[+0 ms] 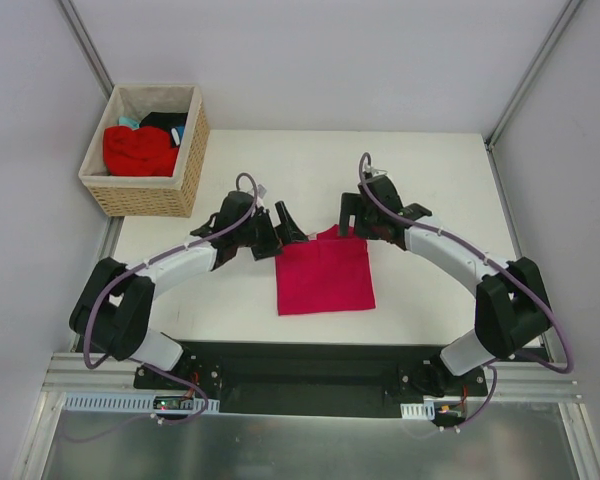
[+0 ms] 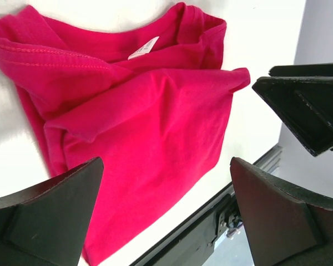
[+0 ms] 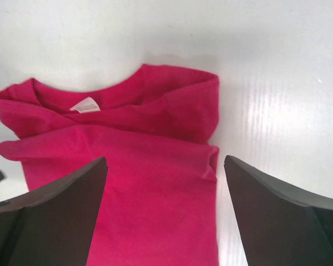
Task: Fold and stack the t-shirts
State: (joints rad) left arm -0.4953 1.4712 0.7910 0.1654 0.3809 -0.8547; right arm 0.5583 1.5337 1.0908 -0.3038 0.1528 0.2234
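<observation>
A crimson-pink t-shirt [image 1: 324, 274] lies folded into a rough square on the white table, neck label at its far edge. It shows in the left wrist view [image 2: 139, 127] and the right wrist view [image 3: 150, 183]. My left gripper [image 1: 289, 224] is open and empty, just above the shirt's far left corner. My right gripper [image 1: 347, 213] is open and empty, above the shirt's far right corner. A brighter red t-shirt [image 1: 138, 150], a black one [image 1: 166, 121] and a teal one [image 1: 128, 123] lie in the basket.
A woven wicker basket [image 1: 147, 194] stands at the table's far left corner. The black base rail [image 1: 310, 370] runs along the near edge. Frame posts stand at the back corners.
</observation>
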